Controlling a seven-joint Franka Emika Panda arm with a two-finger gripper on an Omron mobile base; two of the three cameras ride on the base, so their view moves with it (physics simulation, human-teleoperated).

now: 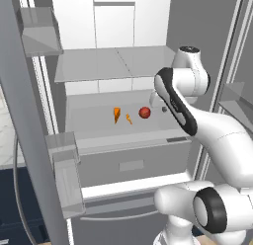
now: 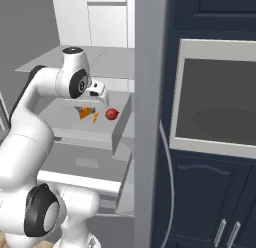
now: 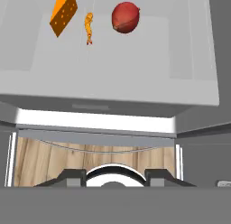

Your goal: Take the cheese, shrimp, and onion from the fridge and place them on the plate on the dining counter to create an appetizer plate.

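Observation:
The fridge point(image 1: 113, 21) stands open. On its middle glass shelf point(image 1: 94, 128) three foods lie in a row: the orange cheese point(image 1: 116, 114) wedge on the left, the thin curled shrimp point(image 1: 129, 119) in the middle, and the dark-red onion point(image 1: 144, 112) on the right. In the hand view the cheese point(image 3: 63, 13), shrimp point(image 3: 89, 28) and onion point(image 3: 125, 16) sit at the top, well ahead of my gripper point(image 3: 115, 175). Its fingers stand apart, open, with nothing between them. My hand hovers in front of the shelf, roughly in line with the onion point(image 2: 111, 114). The plate and dining counter are out of view.
An upper glass shelf point(image 1: 113, 61) hangs close above my hand. A grey drawer point(image 1: 131, 165) lies under the food shelf. Clear bins point(image 1: 64, 175) line the left door. The right door's edge point(image 2: 150, 117) and a navy cabinet with a built-in oven point(image 2: 215, 107) flank the opening.

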